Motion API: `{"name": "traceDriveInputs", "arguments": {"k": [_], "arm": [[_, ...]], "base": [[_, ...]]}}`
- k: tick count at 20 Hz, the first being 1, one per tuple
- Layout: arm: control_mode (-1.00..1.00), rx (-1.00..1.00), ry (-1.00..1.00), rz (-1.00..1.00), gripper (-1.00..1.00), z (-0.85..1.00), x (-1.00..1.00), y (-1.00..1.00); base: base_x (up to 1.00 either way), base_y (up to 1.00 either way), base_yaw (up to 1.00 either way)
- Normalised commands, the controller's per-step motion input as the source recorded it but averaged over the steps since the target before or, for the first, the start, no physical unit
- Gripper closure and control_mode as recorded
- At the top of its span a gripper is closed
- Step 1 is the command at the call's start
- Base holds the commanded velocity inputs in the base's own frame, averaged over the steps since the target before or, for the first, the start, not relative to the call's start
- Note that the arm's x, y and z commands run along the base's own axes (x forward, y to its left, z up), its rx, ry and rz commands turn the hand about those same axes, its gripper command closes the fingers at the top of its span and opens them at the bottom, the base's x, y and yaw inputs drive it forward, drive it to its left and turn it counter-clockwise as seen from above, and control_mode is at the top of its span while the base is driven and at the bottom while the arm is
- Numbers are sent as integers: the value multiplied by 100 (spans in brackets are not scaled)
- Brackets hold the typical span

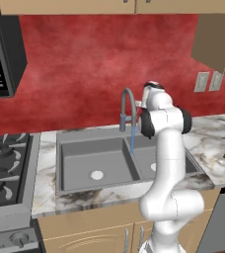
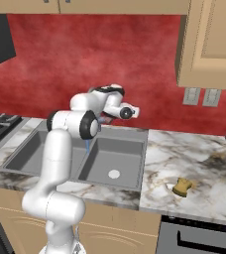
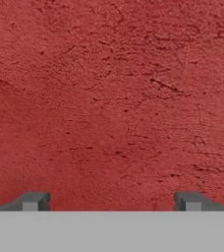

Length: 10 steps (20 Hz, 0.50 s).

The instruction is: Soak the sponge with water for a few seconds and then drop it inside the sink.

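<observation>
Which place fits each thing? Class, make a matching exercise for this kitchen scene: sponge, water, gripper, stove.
Things:
1. sponge
2. water
3. gripper
4. stove

Places or states:
A. open, facing the red wall
B. left of the sink
C. on the counter, right of the sink
D. running from the faucet

Pairs: 1-C, 2-D, 3-A, 4-B

Yellow-tan sponge (image 2: pixel 183 187) on counter right of sink (image 2: pixel 135 163).
</observation>
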Motion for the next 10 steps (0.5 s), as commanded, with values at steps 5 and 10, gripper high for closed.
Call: {"name": "traceDriveInputs", "arguments": {"k": [5, 10], "arm": [[-100, 0, -2, 6, -100, 46, -16, -12], [-100, 0, 0, 5, -100, 40, -39, -4]], "base": [[0, 0, 0], [0, 0, 0]]}}
